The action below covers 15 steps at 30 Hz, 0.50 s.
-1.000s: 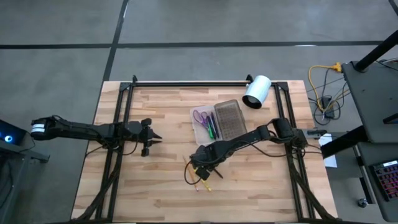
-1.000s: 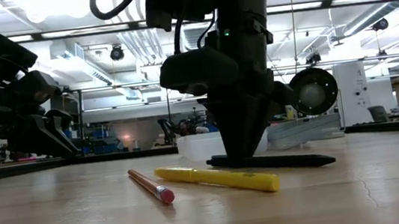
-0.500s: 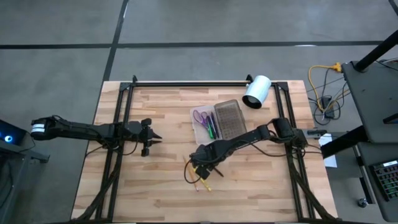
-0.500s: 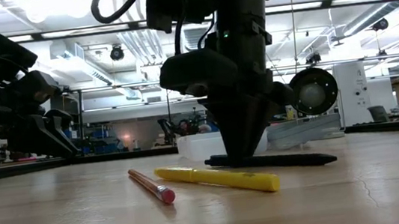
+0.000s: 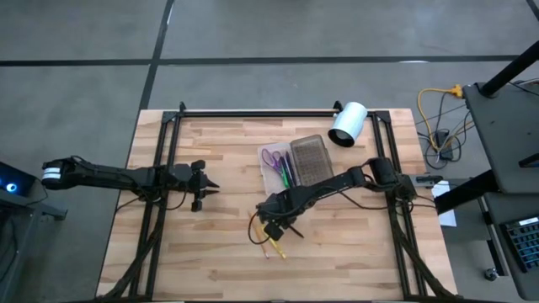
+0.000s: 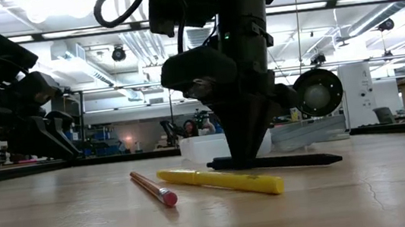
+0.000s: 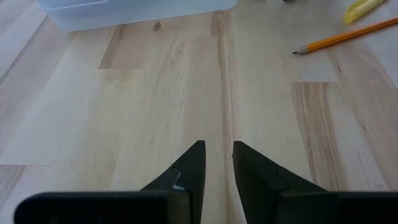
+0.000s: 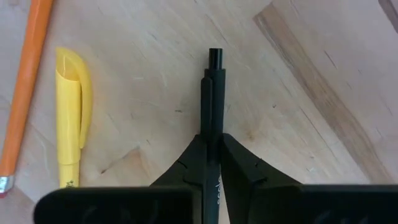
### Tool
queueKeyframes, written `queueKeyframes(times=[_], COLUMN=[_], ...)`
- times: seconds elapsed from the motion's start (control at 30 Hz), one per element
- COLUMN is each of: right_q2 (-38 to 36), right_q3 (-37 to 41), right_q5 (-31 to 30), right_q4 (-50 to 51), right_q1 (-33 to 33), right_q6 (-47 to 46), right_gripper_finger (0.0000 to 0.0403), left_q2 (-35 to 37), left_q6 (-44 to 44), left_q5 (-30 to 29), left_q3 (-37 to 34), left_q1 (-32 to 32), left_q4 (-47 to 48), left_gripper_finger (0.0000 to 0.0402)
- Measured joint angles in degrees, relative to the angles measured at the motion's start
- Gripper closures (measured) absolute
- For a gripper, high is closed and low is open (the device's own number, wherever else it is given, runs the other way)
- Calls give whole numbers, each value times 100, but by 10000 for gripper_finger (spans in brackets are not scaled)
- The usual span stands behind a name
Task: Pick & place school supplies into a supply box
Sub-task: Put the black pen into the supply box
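My right gripper [image 8: 214, 163] points down at the table's middle [image 5: 271, 225], just in front of the supply box, and is shut on a black pen [image 6: 292, 161]. Beside it lie a yellow pen [image 8: 71, 124] [image 6: 222, 181] and an orange pencil [image 8: 25, 93] [image 6: 154, 188], flat on the wood. The supply box [image 5: 295, 164] sits open, its clear tray holding purple scissors [image 5: 271, 157] and green pens [image 5: 286, 172], with the grey ribbed lid half [image 5: 310, 160] to its right. My left gripper [image 7: 218, 168] waits left of centre [image 5: 209, 185], open by a narrow gap over bare wood. My right gripper pinches the black pen's barrel [image 8: 213, 127] between its two fingers, close to the clip end [image 8: 214, 62]. The fingers come from above, pointing down, and close across the pen. The pen lies level on the table, its long part [image 6: 307, 161] reaching out to one side.
A white cylinder [image 5: 347, 124] lies on its side at the far right of the table. Black frame rails run along the left [image 5: 156, 210], right [image 5: 392, 219] and far [image 5: 253, 112] edges. Bare wood lies between the two grippers and toward the near edge.
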<state>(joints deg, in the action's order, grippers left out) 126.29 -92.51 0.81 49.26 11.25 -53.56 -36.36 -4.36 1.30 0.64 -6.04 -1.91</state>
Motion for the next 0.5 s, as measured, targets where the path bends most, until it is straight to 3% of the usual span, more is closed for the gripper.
queueKeyframes(times=[0.5], right_q2=[-402], right_q3=[-522], right_q5=[-1006], right_q4=[-102], right_q1=[-103], right_q6=[704], right_gripper_finger=[389], left_q2=[0], left_q6=[0], left_q5=[0], left_q3=[0], left_q1=[1], left_q4=[2], left_gripper_finger=[335])
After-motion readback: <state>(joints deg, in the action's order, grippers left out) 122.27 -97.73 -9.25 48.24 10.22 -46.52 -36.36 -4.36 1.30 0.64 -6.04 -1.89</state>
